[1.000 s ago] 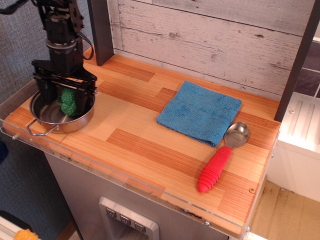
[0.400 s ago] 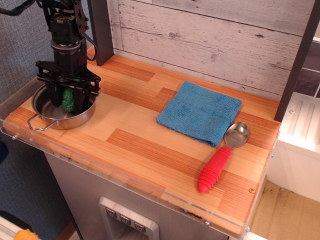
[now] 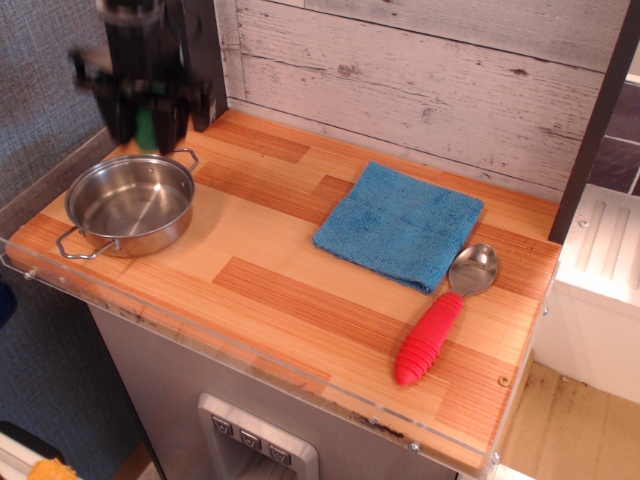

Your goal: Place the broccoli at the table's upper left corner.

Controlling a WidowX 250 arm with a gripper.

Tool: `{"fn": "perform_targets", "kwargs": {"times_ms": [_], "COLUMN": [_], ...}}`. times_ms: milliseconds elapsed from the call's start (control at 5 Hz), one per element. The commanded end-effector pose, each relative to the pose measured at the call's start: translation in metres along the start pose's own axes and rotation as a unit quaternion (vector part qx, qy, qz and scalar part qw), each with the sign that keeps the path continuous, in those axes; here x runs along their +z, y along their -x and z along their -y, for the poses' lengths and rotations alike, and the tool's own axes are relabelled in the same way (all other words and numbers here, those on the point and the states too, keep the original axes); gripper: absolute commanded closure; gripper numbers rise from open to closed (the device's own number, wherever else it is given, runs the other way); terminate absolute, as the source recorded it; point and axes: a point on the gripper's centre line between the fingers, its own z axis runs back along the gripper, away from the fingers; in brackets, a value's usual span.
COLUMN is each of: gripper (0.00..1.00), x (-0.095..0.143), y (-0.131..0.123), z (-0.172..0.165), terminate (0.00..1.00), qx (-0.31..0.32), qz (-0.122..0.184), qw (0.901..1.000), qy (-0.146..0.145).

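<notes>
The green broccoli (image 3: 147, 127) is held between the fingers of my black gripper (image 3: 148, 128), which is blurred with motion. The gripper hangs above the table's (image 3: 290, 290) far left part, just behind the steel pot (image 3: 128, 205). Only a small green strip of the broccoli shows between the fingers. The pot is empty.
A blue cloth (image 3: 400, 225) lies at the middle right. A spoon with a red handle (image 3: 440, 320) lies in front of it. A dark post (image 3: 205, 60) stands right behind the gripper. A white plank wall (image 3: 420, 80) backs the table.
The gripper has lifted the broccoli out of the pot and moved it up and toward the back. The pot is now empty and has shifted slightly.
</notes>
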Motion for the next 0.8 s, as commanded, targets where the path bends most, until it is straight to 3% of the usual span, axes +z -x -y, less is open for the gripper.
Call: {"fn": "perform_targets", "kwargs": {"times_ms": [0,200,600], "gripper": [1.00,1.00,1.00], "x": [0.005,-0.012,-0.030], "y": [-0.044,-0.060,-0.063], "z": [0.039,0.056,0.059], "terminate": [0.00,0.00,0.00], "qx": [-0.024,-0.029,-0.019], "qz": [0.043,0.020,-0.007], "qw": [0.9978,0.9982,0.9988], "qy": [0.045,0.048,0.044]}}
